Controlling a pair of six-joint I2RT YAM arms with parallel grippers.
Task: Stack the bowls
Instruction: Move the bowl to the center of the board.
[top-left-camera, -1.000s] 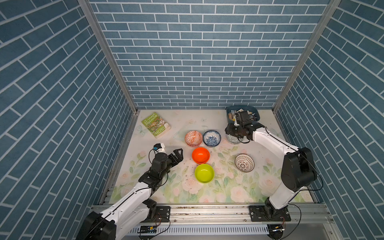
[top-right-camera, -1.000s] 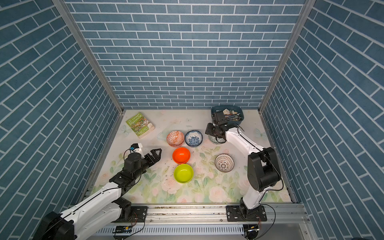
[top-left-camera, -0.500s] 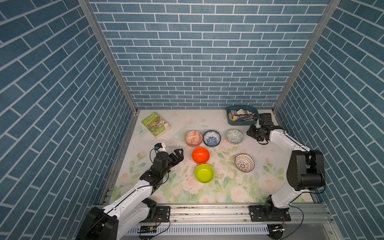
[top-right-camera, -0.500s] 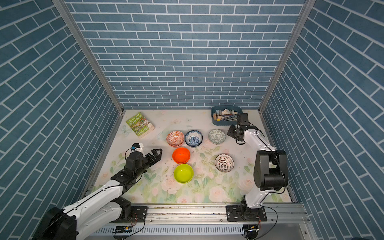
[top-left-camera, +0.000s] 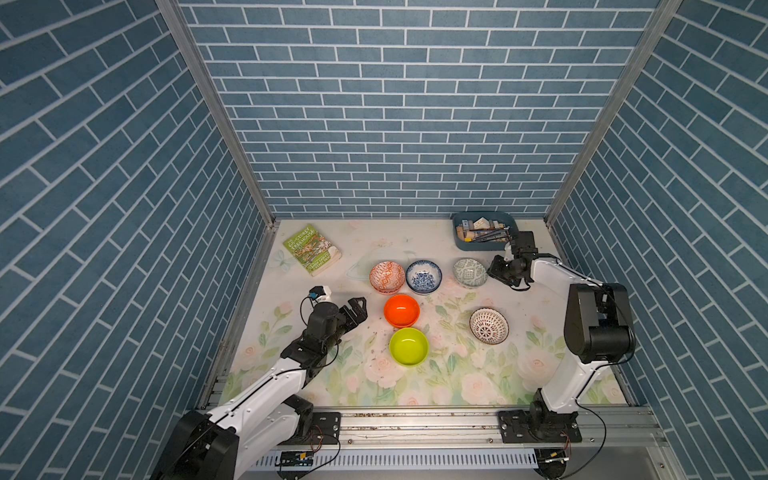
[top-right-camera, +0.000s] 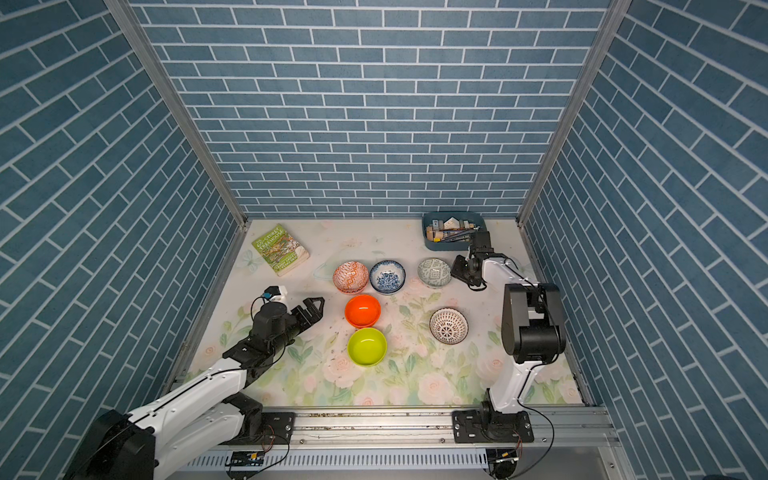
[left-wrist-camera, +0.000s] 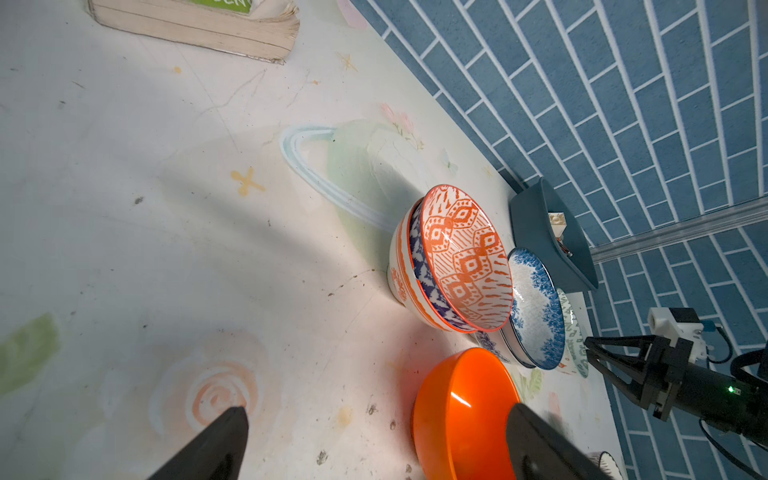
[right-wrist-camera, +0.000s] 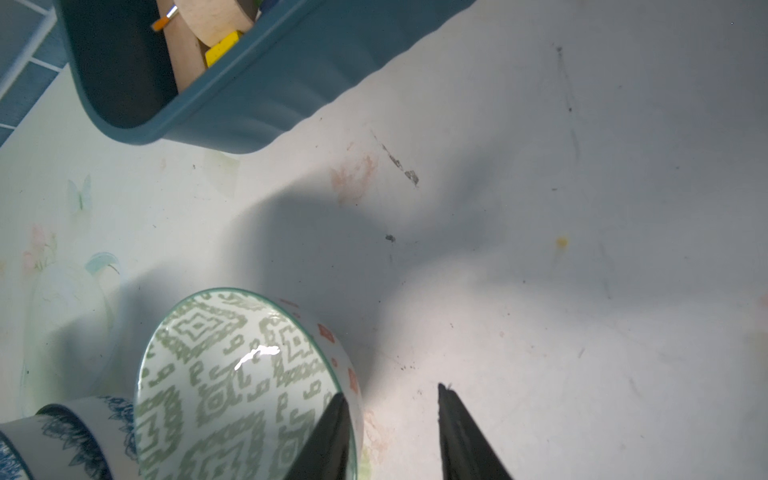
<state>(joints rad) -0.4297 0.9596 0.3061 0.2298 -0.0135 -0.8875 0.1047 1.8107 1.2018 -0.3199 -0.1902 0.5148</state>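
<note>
Grey-green bowl (top-left-camera: 469, 272), right end of the back row, sits just left of the right tool (right-wrist-camera: 391, 390), part-open and empty, one tip at its rim; left tool (top-left-camera: 362, 309) wide open, empty, farther off.

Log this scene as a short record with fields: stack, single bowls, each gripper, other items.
stack: orange-white bowl nested in a blue-patterned bowl, inside another orange-white bowl; two blue-white floral bowls, nested
single bowls: grey-green bowl, orange bowl, lime-green bowl, brown-lattice bowl
left gripper: open, beside the orange bowl
right gripper: jaws apart at the grey-green bowl's rim, nothing held
other items: book, blue tray
</note>
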